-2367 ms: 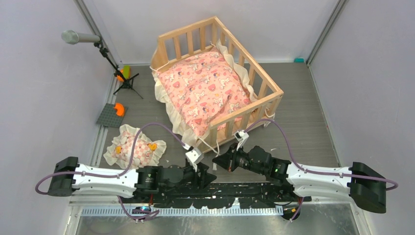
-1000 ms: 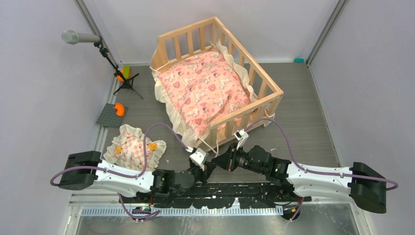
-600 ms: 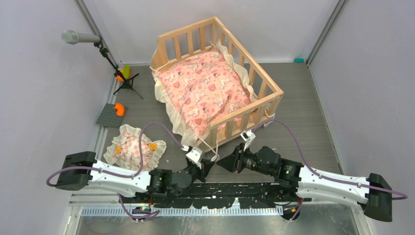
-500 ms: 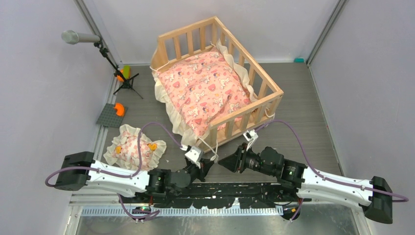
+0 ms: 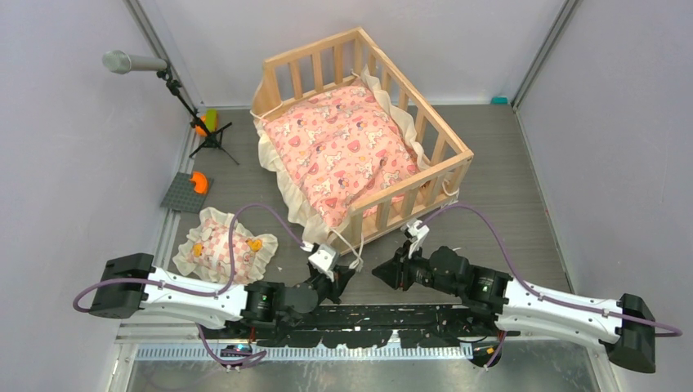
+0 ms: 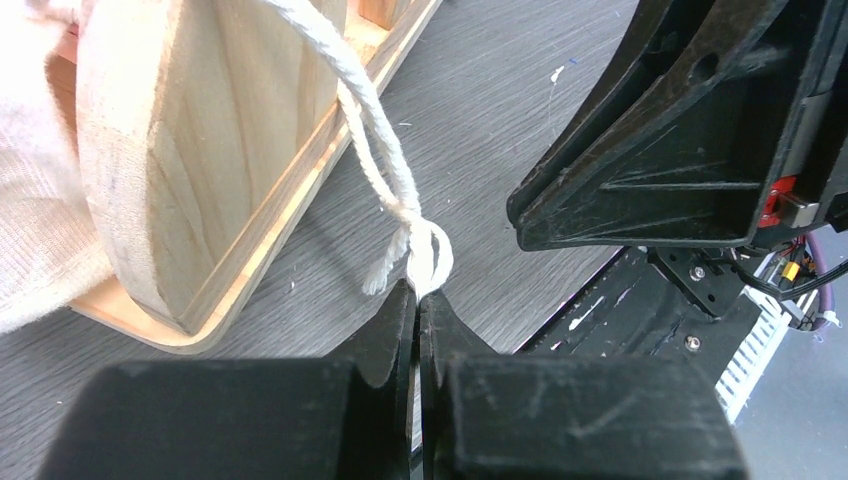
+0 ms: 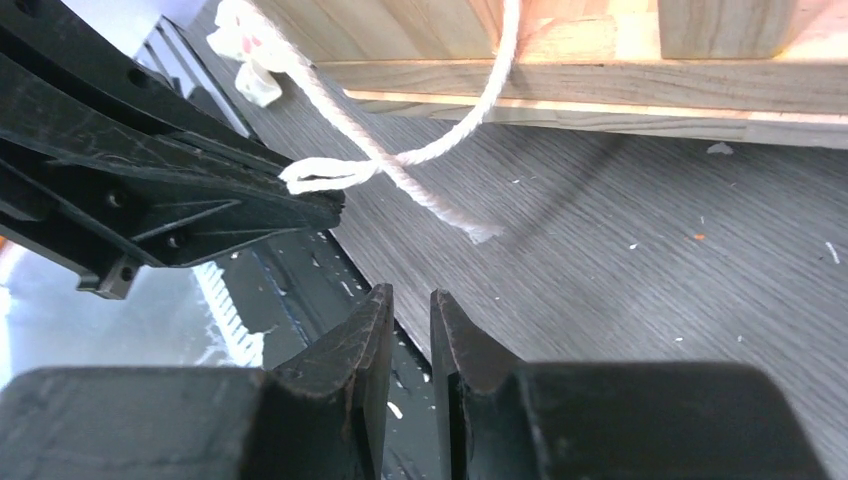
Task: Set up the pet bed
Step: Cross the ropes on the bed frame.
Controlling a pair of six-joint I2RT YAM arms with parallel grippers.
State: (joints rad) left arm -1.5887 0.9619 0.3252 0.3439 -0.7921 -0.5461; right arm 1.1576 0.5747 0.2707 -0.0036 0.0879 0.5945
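Beside the pet bed, left fingers pinch cord.

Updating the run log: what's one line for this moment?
left fingers: shut on cord | right fingers: parted, empty | pet bed: holds cushion | pillow: on table
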